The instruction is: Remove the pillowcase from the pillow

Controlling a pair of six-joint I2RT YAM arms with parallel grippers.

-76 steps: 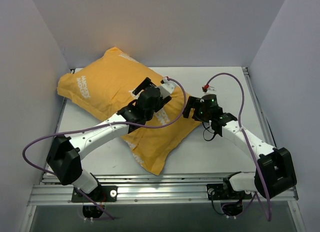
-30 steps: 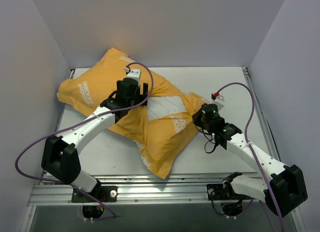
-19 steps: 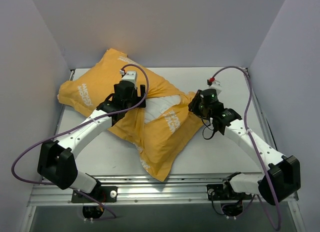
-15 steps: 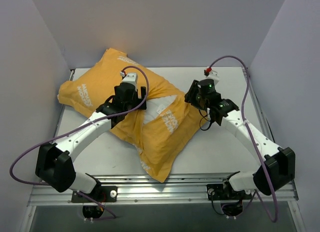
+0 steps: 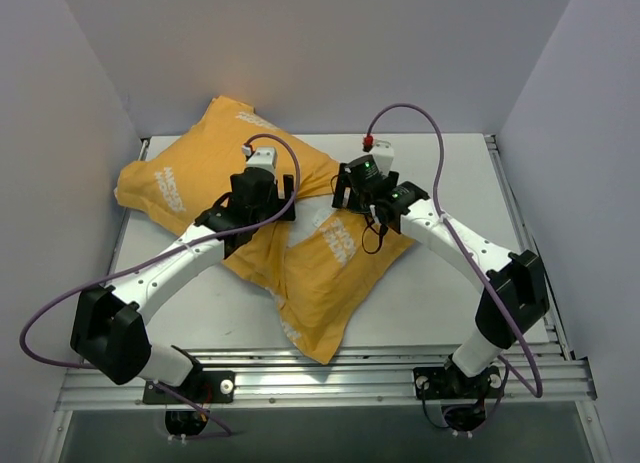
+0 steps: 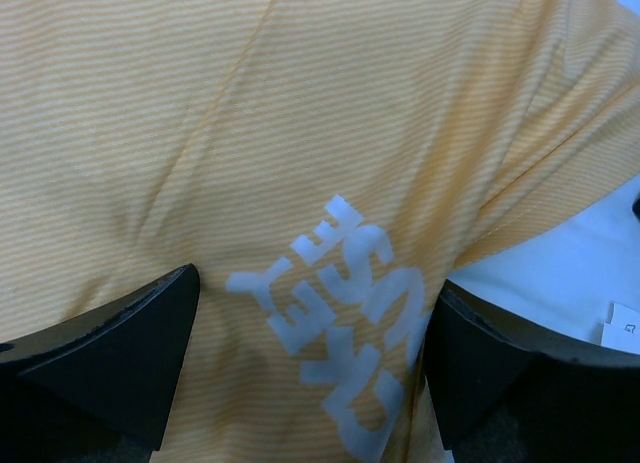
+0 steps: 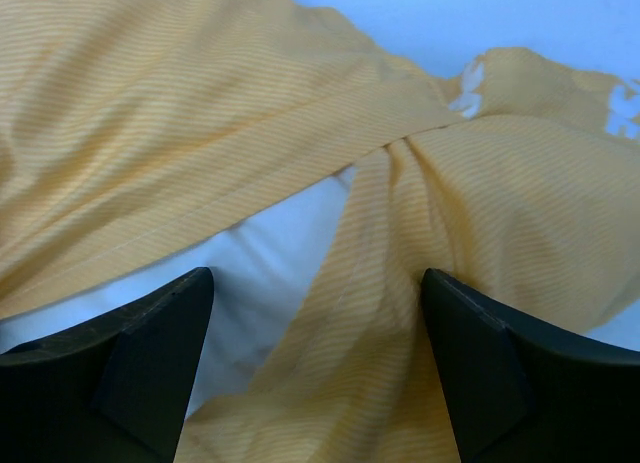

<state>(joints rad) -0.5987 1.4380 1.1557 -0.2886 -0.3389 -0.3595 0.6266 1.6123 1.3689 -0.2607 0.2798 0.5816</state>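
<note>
With left and right jaws both wide and empty, a deep pinch at the pillowcase (image 5: 322, 283) opening could grab the pillow (image 7: 255, 273) too.

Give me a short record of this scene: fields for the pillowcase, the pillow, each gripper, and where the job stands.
pillowcase: orange-yellow face with white lettering up, rumpled, on the table
pillow: white, seen only through a gap in the cover
left gripper: open, over the lettered fabric, gripping nothing
right gripper: open, over the gap, gripping nothing
job status: pillow mostly inside the cover, not yet out
</note>
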